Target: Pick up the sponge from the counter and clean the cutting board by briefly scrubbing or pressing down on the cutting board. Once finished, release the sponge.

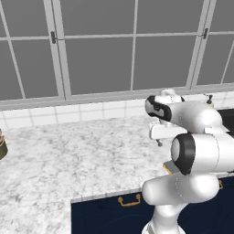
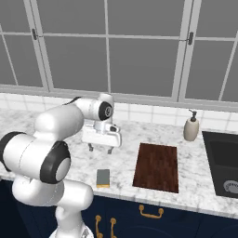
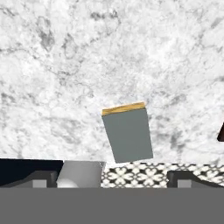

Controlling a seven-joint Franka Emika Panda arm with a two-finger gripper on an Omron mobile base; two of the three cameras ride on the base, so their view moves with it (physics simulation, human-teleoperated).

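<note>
Sponge [image 2: 103, 177] first, since it lies furthest left of the task's things in the right base view: it rests flat on the counter [image 2: 65, 135] close to the front edge, grey-green face up with the yellow-orange layer showing along one end. In the hand view it sits a little tilted, just ahead of the finger tips. It looks light and soft, likely to squash a bit under a pinch, with a scouring top that should give the pads good grip and little chance of slipping. The sensible hold, I judge, is across its two long sides near the middle, fingers coming straight down so the block stays level and its underside can later press flat on wood.

Right of it, a strip of bare marble apart, lies the cutting board [image 2: 157, 166], dark reddish-brown and far larger than the sponge. A cream soap dispenser [image 2: 191, 126] stands behind the board's far right corner, next to the black sink [image 2: 225, 162].

The gripper [image 2: 100, 149] hangs above the counter behind the sponge, pointing down. Its fingers stand spread apart with nothing between them and nothing touching them; the gap looks wide enough to straddle the sponge's width.
</note>
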